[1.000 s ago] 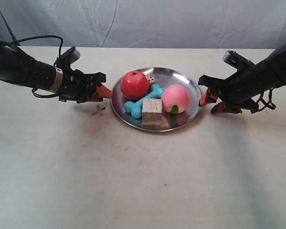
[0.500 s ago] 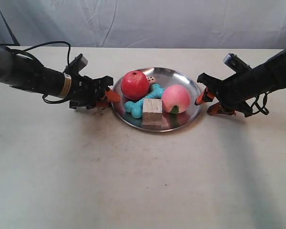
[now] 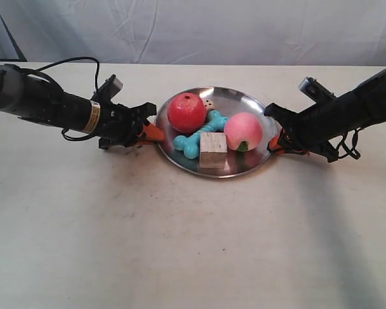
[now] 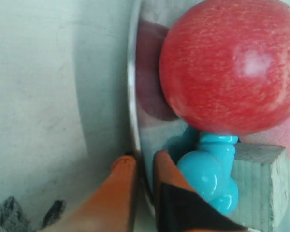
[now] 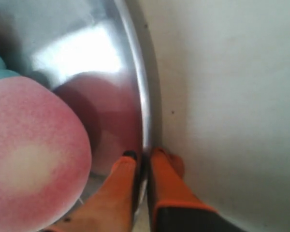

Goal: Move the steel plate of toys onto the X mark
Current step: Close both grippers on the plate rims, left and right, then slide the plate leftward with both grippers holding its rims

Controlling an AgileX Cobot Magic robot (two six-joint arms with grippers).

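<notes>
Plate sat mid-table, toys loose inside. Left gripper and right gripper each pinched its thin rim at opposite sides. Rigid, slick, likely light; tilting would roll the toys.

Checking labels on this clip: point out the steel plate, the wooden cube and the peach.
steel plate (image 3: 238, 101), exterior view, bare metal near far rim
wooden cube (image 3: 213, 159), exterior view, its front face
peach (image 3: 242, 131), exterior view, pink middle

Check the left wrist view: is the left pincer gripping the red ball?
No, the left pincer clamps the rim of the shiny round steel plate, apart from the red apple-like ball.
</notes>
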